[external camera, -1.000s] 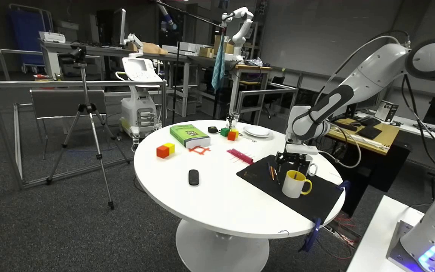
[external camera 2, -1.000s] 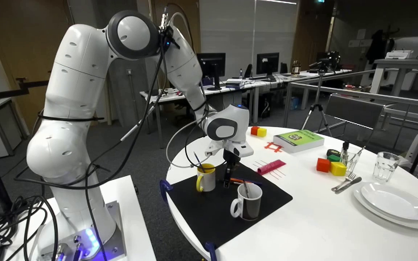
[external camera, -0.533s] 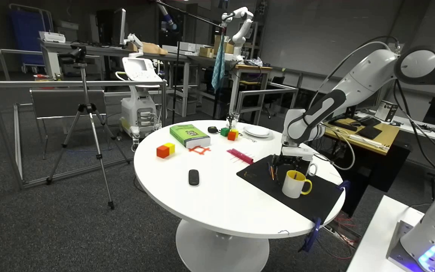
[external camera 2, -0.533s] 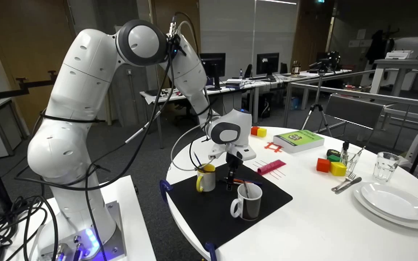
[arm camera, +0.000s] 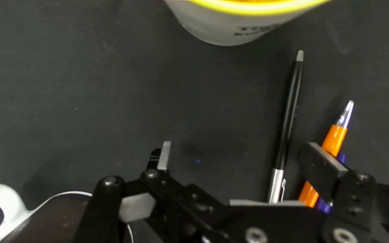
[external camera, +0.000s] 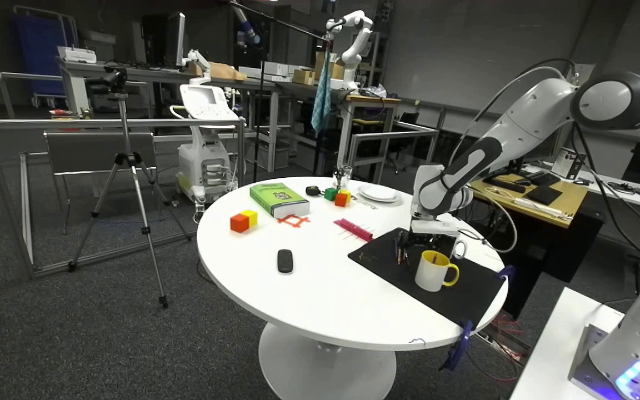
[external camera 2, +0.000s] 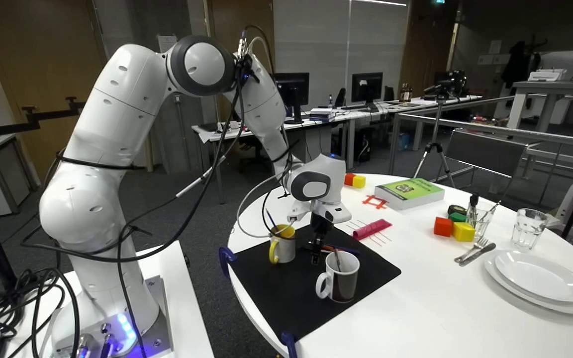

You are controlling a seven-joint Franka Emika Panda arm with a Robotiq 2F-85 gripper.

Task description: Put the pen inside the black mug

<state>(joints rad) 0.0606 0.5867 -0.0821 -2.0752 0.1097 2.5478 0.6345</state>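
The fingers of the hand (arm camera: pixel 245 158) are spread apart over the black mat (arm camera: pixel 79 84). In the wrist view the black pen (arm camera: pixel 288 125), laid on the mat, is seen between them, nearer the right one, by which the orange pen (arm camera: pixel 332 141) is partly hidden. In an exterior view the black mug (external camera 2: pixel 344 287) is stood upright, nearer and to the right of the yellow mug (external camera 2: pixel 283 251).

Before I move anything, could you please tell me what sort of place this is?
Probably a robotics research lab: a second white robot arm stands in the background, with a tripod and desktop computer monitors elsewhere in the room.
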